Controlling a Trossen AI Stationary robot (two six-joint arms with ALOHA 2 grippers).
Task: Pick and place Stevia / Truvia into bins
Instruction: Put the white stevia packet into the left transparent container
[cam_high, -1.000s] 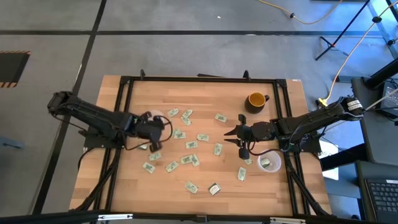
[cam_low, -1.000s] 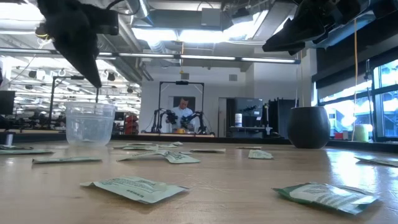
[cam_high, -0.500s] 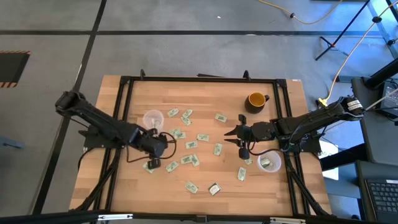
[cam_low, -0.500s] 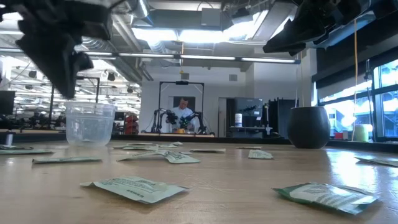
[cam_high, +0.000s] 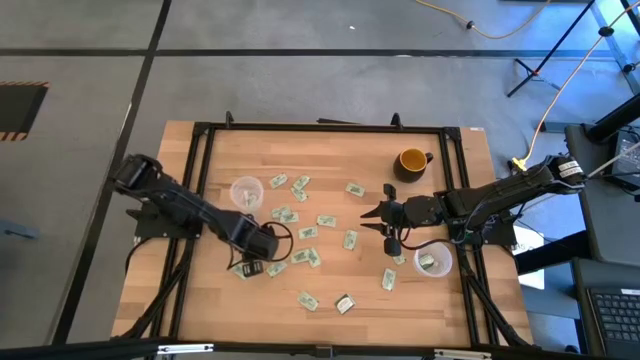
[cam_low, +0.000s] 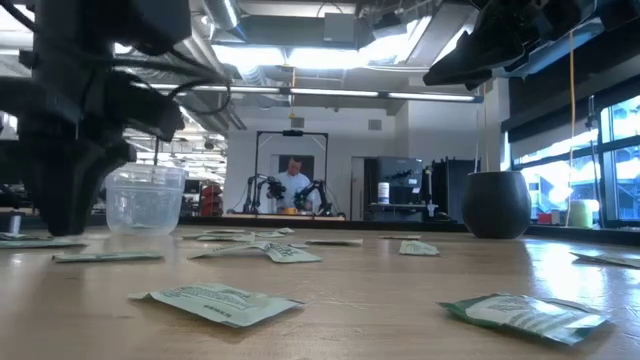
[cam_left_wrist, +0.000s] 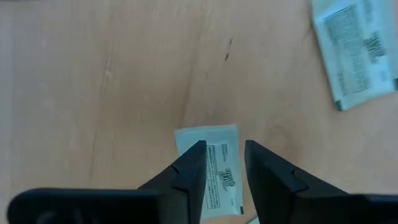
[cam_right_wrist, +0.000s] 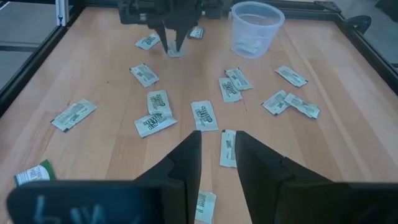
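Note:
Several pale green and white packets (cam_high: 307, 232) lie flat across the wooden table. One clear cup (cam_high: 246, 192) stands at the left and another (cam_high: 432, 262), with packets in it, at the right. My left gripper (cam_left_wrist: 222, 146) points straight down, open, low over one packet (cam_left_wrist: 221, 182) near the table's left. Its two fingers stand astride that packet's middle. My right gripper (cam_right_wrist: 217, 138) hangs open above the table's right half, over loose packets, holding nothing. My left gripper comes at the packet from above, its fingertips (cam_left_wrist: 198, 149) close over the packet's upper face. The packet lies flat on the table. Whether the fingers touch it, I cannot tell.
A black mug, yellow inside (cam_high: 411, 160), stands at the far right. A black metal frame (cam_high: 200, 150) runs round the table. More packets lie near the front edge (cam_high: 308, 299). A person sits at another robot far across the room (cam_low: 294, 180).
My left gripper has gone from above the left cup toward the table's near edge and down, tipping until it points straight down over a packet. The right arm and the packets have kept still.

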